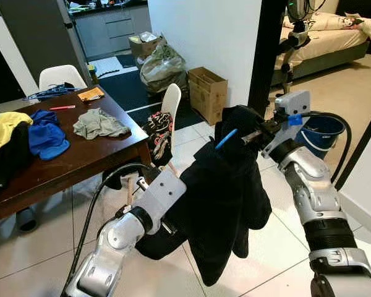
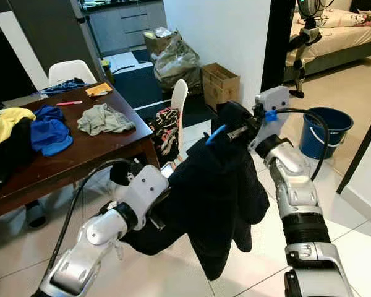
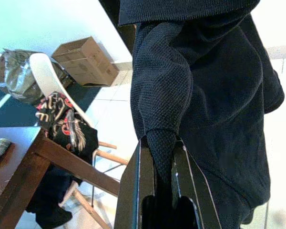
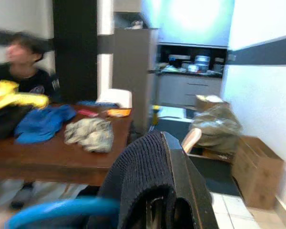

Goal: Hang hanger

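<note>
A dark knitted sweater (image 1: 226, 198) hangs from a blue hanger (image 1: 226, 138) in front of me, above the tiled floor. My right gripper (image 1: 252, 134) is at the hanger's top end and is shut on it, with knit fabric (image 4: 143, 176) draped over its fingers. The hanger's blue curve (image 4: 57, 210) shows in the right wrist view. My left gripper (image 3: 163, 143) is lower and to the left, shut on a pinched fold of the sweater. Its fingertips are buried in the cloth.
A wooden table (image 1: 80, 158) to my left carries yellow, blue (image 1: 46, 136) and grey-green (image 1: 99, 124) clothes. A white chair (image 1: 170, 105) with a patterned cloth, a cardboard box (image 1: 207, 93), a dark door post (image 1: 266, 55) and a blue bucket (image 1: 321, 133) stand around. A person (image 4: 21, 62) is behind the table.
</note>
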{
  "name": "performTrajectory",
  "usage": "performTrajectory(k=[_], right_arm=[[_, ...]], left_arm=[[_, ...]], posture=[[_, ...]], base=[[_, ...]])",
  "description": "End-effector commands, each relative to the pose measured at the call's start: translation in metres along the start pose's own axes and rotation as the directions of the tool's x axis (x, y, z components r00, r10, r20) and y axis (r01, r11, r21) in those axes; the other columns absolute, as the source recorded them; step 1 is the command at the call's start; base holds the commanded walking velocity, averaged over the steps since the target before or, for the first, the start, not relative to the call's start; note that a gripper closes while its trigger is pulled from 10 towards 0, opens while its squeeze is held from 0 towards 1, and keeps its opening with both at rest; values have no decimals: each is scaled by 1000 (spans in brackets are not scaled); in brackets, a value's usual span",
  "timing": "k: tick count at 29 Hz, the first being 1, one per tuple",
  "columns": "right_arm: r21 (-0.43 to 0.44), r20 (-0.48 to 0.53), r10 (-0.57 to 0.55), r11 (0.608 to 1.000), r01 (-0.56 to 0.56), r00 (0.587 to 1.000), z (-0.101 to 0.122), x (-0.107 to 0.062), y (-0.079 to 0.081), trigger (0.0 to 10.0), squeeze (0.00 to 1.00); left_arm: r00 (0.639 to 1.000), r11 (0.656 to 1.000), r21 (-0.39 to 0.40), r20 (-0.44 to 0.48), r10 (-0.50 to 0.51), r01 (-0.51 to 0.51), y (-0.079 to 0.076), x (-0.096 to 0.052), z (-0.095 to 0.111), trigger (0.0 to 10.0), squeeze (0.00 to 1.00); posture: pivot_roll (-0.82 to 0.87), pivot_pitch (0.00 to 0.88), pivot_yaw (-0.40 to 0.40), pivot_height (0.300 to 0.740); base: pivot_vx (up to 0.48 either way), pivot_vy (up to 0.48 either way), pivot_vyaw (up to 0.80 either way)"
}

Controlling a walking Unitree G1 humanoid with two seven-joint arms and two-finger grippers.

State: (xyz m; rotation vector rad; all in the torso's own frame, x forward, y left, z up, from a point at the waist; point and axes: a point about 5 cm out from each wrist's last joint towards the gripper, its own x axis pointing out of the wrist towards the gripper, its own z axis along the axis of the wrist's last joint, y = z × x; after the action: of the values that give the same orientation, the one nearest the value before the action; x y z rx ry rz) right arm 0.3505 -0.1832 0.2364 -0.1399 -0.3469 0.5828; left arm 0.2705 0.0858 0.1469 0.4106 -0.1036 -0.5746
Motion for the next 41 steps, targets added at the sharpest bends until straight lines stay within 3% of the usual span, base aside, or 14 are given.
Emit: performTrajectory(k=[1,2,6,12,19,22,24,27,30,33,34,37,41], right_arm=[[-9,14,60,998,-60,998,3,3,8,0,0],[-53,-38,121,991,-123,992,-3,1,14,0,0],[-119,-132,185,972,-201,974,-15,-1,22,0,0],[-194,-216,170,958,-213,962,-26,-2,22,0,0],[-250,-281,61,959,-135,958,-34,-1,8,0,0],[-285,-312,-43,957,-51,949,-37,-5,-9,0,0],[-285,-312,-43,957,-51,949,-37,-5,-9,0,0],[-302,-323,-124,953,22,938,-36,-11,-24,0,0],[-277,-282,-156,958,76,947,-29,-15,-35,0,0],[-273,-271,-157,959,81,950,-27,-15,-37,0,0],[-263,-238,-187,957,122,953,-19,-16,-47,0,0],[-262,-213,-211,953,153,954,-12,-18,-56,0,0],[-264,-200,-221,950,165,954,-9,-20,-60,0,0]], left_arm=[[999,999,32,35,32,-33,6,0,7,10000,0],[998,999,37,66,25,-28,6,2,12,10000,0],[990,999,37,138,-14,9,6,4,22,10000,0],[978,998,29,199,-58,53,4,6,32,10000,0],[951,986,24,263,-165,165,-6,3,43,10000,0],[928,968,37,275,-250,249,-18,-2,44,10000,0],[928,968,37,275,-250,249,-18,-2,44,10000,0],[922,959,37,267,-280,280,-21,-8,40,10000,0],[944,971,52,231,-237,232,-11,-10,32,10000,0],[948,975,58,225,-223,216,-9,-10,31,10000,0],[962,982,71,204,-184,173,-1,-8,26,10000,0],[973,989,79,187,-137,124,7,-7,22,10000,0],[978,993,76,183,-99,86,12,-6,21,10000,0]], posture=[[-16,0,48,740],[-18,0,46,740],[-20,0,45,740],[-20,0,45,740],[-21,0,50,740],[-20,0,47,740],[-20,0,47,740],[-18,0,45,740],[-18,0,45,740],[-20,0,46,740],[-20,0,45,740],[-20,0,45,740],[-26,0,47,740]], base=[[0,0,0],[0,0,0],[0,0,0],[0,0,0],[0,0,0],[0,0,0],[0,0,0],[0,0,0],[0,0,0],[0,0,0],[0,0,0],[0,0,0],[0,0,0]])
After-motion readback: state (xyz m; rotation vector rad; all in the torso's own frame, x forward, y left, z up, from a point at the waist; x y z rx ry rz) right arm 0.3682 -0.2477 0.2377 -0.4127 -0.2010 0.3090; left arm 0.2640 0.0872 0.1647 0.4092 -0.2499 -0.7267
